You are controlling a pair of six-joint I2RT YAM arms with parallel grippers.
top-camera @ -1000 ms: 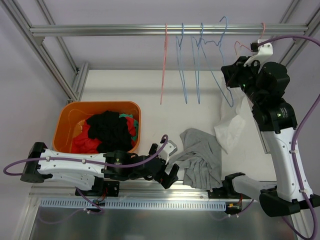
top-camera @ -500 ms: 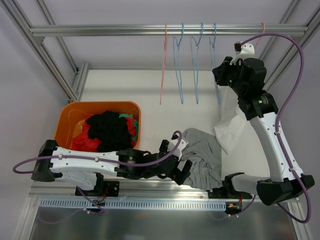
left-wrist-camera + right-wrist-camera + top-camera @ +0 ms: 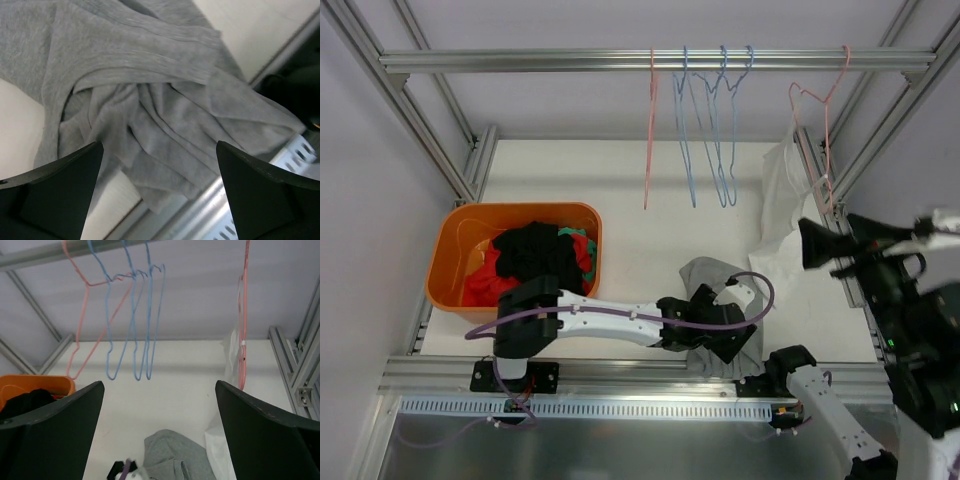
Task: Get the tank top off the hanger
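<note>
**A:** How does the left end effector (image 3: 157, 192) stand?

**B:** Released, with its fingers spread wide. It is low over the grey tank top (image 3: 150, 100), which lies crumpled on the counter (image 3: 620, 185) at the near edge. No cloth is pinched between the fingers. I cannot tell whether the tips touch the fabric.

**A:** And the right end effector (image 3: 157, 427)?

**B:** Released too, holding nothing. It is raised in the air and faces the rail (image 3: 520, 60). The blue hangers (image 3: 135, 315) and a pink hanger (image 3: 243, 315) hang there, well apart from the tank top.

**A:** What is hard to make out?

**B:** From above, the left arm covers most of the tank top, so only its upper corner and some edges show. The right arm is cut off at the lower right. A white thing (image 3: 782, 215) sits beside the pink hanger, and I cannot tell whether it is cloth or plastic. The orange basket (image 3: 448, 240) holds a heap of dark and red clothes.
</note>
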